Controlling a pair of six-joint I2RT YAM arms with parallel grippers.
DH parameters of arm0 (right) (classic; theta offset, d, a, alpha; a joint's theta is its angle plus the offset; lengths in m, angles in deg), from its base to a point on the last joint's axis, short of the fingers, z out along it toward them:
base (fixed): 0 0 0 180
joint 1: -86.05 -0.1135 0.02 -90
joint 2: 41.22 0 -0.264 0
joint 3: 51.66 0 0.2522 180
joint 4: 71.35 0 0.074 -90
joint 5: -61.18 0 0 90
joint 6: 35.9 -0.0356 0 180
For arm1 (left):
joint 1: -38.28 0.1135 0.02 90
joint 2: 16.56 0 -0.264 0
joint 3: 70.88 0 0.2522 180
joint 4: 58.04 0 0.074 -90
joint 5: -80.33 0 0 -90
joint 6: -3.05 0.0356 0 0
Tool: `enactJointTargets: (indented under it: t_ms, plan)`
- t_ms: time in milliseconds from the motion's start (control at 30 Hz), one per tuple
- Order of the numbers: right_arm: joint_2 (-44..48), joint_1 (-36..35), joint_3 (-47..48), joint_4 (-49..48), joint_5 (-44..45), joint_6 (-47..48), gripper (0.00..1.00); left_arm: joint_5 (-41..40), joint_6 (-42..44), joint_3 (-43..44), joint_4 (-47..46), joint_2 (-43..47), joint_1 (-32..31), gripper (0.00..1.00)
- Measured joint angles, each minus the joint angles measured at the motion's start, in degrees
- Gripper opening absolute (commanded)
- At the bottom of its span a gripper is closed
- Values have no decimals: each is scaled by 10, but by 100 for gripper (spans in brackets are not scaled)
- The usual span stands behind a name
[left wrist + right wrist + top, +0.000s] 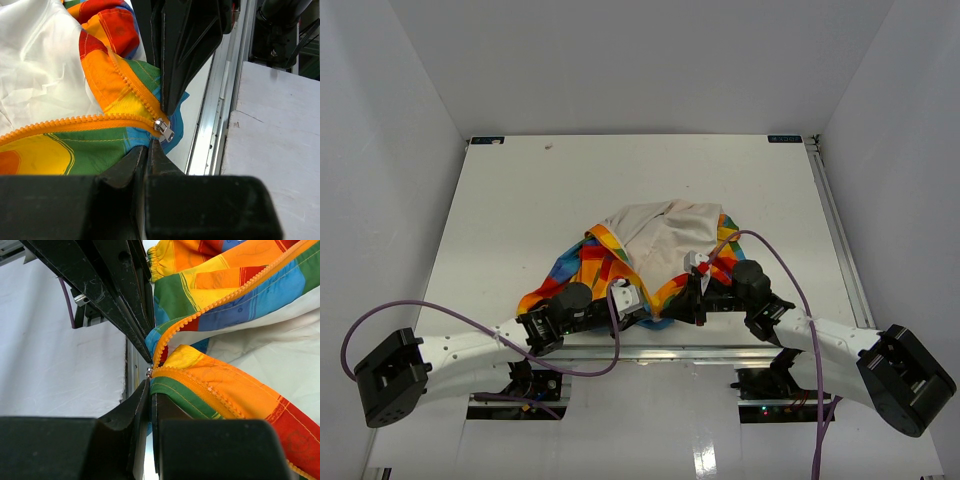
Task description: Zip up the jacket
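Observation:
The jacket (650, 240) lies bunched near the table's front edge, with rainbow blocks outside and the cream lining turned up. Its orange zipper (125, 85) is open, the two tooth rows spreading apart from a silver slider (164, 129) at the bottom hem. My left gripper (632, 300) is shut on the hem just below the slider (150, 143). My right gripper (698, 287) is shut on the jacket's green and orange edge at the zipper's lower end (151, 385), where a bit of silver metal (148, 372) shows. The two grippers are close together, almost tip to tip.
A metal rail (720, 352) runs along the table's front edge right below the jacket, also in the left wrist view (215, 125). White walls enclose the white table (620, 180) at left, right and back. Purple cables (450, 315) loop beside both arms.

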Motion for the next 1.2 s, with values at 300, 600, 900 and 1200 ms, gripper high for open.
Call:
enactJointTargets:
  t_ms: [300,600,900,1200]
  plan:
    - [0,0,4,8,0,-8,8,1,2,2,-1,-6,0,0]
    - [6,0,28,44,2,-11,8,13,3,7,1,-12,1,0]
    - [6,5,40,75,19,-9,8,42,2,7,1,-7,4,0]
    - [-2,5,54,79,25,-7,8,61,2,8,-13,-6,4,5]
